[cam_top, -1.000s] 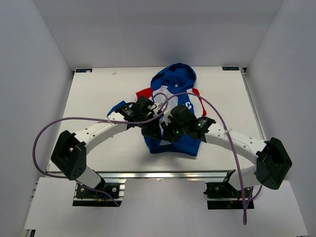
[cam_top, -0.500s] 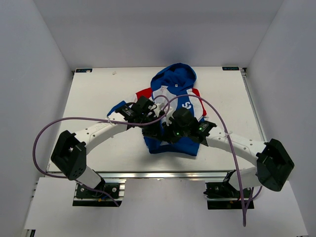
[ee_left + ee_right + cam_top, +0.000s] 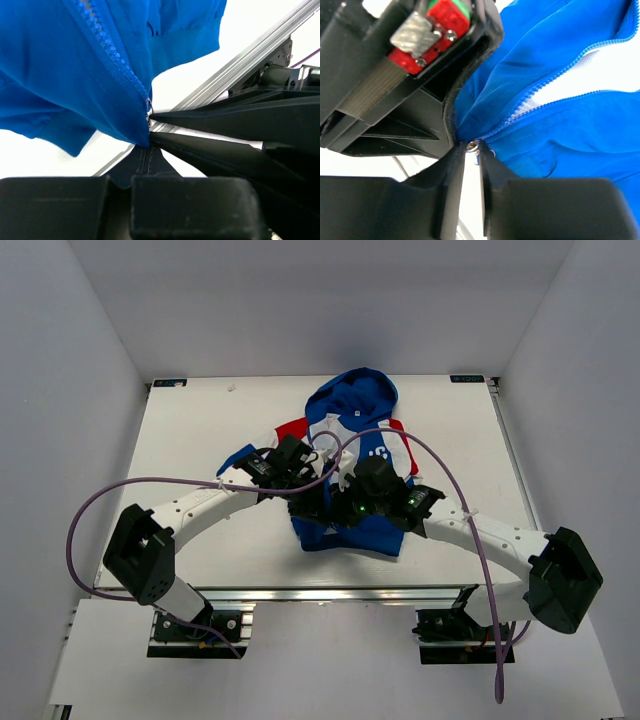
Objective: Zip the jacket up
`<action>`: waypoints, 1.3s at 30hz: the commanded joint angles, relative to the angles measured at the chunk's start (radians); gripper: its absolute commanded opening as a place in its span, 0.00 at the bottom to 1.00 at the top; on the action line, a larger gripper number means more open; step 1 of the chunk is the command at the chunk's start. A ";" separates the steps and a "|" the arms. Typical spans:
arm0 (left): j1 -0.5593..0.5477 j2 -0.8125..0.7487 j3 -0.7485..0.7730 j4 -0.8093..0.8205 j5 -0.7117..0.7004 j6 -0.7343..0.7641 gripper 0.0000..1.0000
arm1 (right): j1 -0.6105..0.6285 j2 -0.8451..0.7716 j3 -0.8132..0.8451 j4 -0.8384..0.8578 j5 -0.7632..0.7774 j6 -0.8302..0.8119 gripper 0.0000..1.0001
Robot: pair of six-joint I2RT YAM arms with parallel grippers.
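The jacket [image 3: 355, 400] lies flat in the middle of the table, blue with red shoulders, hood toward the far side. Its open zipper runs up the blue front [image 3: 75, 75] [image 3: 580, 115]. My left gripper [image 3: 308, 502] [image 3: 146, 145] is shut on the bottom hem right at the zipper's base. My right gripper [image 3: 336, 508] [image 3: 472, 150] faces it from the other side. Its jaws stand a narrow gap apart, with the metal zipper slider [image 3: 472, 146] between the tips. Both grippers meet low on the jacket's front, and the arms hide the lower zipper from above.
An aluminium rail [image 3: 320, 593] [image 3: 240, 65] runs along the table's near edge just below the jacket's hem. Purple cables [image 3: 100, 500] loop over both arms and across the jacket. White walls enclose the table on three sides.
The right arm's elbow has swung out to the right and its gripper has turned slightly. The left arm and the jacket look unmoved.
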 commanded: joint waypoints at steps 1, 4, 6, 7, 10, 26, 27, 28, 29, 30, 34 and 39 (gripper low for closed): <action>-0.010 -0.027 0.009 0.005 0.024 -0.010 0.00 | 0.008 0.001 0.019 0.042 -0.043 -0.013 0.25; -0.011 -0.027 0.009 0.002 0.021 -0.013 0.00 | 0.008 0.001 0.017 -0.001 -0.048 -0.041 0.33; -0.011 -0.026 0.009 0.003 0.019 -0.014 0.00 | 0.008 -0.019 0.000 -0.008 -0.035 -0.056 0.35; -0.011 -0.026 0.009 0.003 0.019 -0.014 0.00 | 0.008 -0.027 -0.021 -0.009 -0.026 -0.062 0.36; -0.010 -0.026 0.006 0.005 0.019 -0.017 0.00 | 0.008 -0.051 -0.046 -0.015 -0.020 -0.078 0.39; -0.010 -0.021 0.009 0.005 0.022 -0.031 0.00 | 0.014 -0.071 -0.079 0.017 -0.042 -0.148 0.52; -0.010 -0.021 0.009 0.005 0.024 -0.031 0.00 | 0.016 -0.065 -0.076 0.020 -0.039 -0.148 0.53; -0.010 -0.021 0.009 0.006 0.024 -0.033 0.00 | 0.017 -0.061 -0.075 0.024 -0.039 -0.150 0.53; -0.010 -0.021 0.011 0.006 0.024 -0.031 0.00 | 0.020 -0.052 -0.072 0.029 -0.031 -0.150 0.52; -0.010 -0.021 0.011 0.006 0.025 -0.031 0.00 | 0.020 -0.047 -0.070 0.031 -0.026 -0.148 0.53; -0.011 -0.020 0.012 0.008 0.030 -0.031 0.00 | 0.023 -0.013 -0.050 0.035 0.007 -0.141 0.53; -0.011 -0.020 0.012 0.005 0.031 -0.031 0.00 | 0.023 -0.002 -0.050 0.058 0.063 -0.130 0.45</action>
